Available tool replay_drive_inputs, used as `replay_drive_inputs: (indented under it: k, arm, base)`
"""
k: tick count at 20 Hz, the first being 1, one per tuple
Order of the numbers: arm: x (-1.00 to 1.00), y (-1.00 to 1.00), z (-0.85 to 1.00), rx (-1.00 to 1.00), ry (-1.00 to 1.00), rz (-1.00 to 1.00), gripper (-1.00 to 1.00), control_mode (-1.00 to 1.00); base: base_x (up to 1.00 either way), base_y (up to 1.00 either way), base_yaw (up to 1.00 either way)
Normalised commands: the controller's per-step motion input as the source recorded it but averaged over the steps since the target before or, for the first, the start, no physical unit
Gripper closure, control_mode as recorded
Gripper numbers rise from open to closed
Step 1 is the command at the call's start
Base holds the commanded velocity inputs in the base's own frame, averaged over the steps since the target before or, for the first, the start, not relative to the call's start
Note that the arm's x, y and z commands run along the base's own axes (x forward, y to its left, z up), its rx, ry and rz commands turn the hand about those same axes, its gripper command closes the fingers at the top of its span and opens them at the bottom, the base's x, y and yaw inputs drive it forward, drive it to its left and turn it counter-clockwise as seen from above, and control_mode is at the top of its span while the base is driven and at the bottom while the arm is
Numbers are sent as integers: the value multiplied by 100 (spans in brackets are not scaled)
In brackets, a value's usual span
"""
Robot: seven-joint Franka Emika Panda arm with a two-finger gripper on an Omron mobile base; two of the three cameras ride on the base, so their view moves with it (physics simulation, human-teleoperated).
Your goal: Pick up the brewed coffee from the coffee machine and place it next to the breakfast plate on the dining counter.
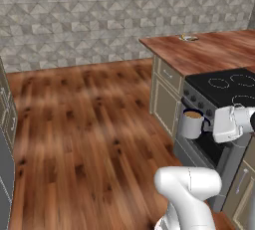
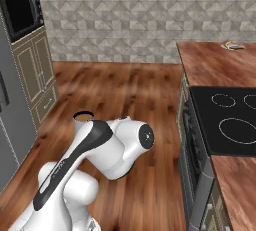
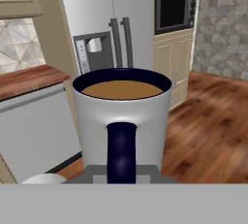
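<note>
A white robot arm carries the brewed coffee (image 1: 191, 124) upright above a wood plank floor (image 1: 84, 124), brown liquid level below the rim. The hand (image 1: 205, 125) is closed on the mug at its handle side, as the left base view shows; in the hand view the mug (image 3: 122, 121) stands close against the camera with its dark handle facing it, and the fingertips themselves cannot be made out. In the right base view the mug's rim, the coffee and part of the mug's white side show past the arm.

The mug hangs just in front of the dark oven door (image 1: 211, 147) set under the black cooktop (image 2: 227, 120), off the tabletop edge and lower than the cooktop surface. To the mug's other side the floor lies open across the middle of the room, bounded by a grey patterned tile wall (image 2: 140, 15) at the back.

Beyond the cooktop, the reddish-brown dining tabletop (image 1: 209, 52) runs back to a squared corner above beige cabinet drawers (image 1: 167, 92). The breakfast plate (image 2: 233, 46) sits near that far edge, well apart from the mug, with bare wood around it.

Across the floor stand a grey refrigerator (image 3: 104, 24) and a built-in black microwave (image 2: 21, 12) in tall beige cabinetry.
</note>
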Motion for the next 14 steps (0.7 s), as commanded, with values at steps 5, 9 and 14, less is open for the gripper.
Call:
replay_drive_inputs:
  k: [5, 9, 14]
  arm:
    - [0, 0, 0, 0, 0, 0, 100, 100]
    - [0, 0, 0, 0, 0, 0, 100, 100]
    - [0, 0, 0, 0, 0, 0, 100, 100]
  base:
    - [100, 52, -28]
    - [100, 73, -29]
    - [100, 81, -37]
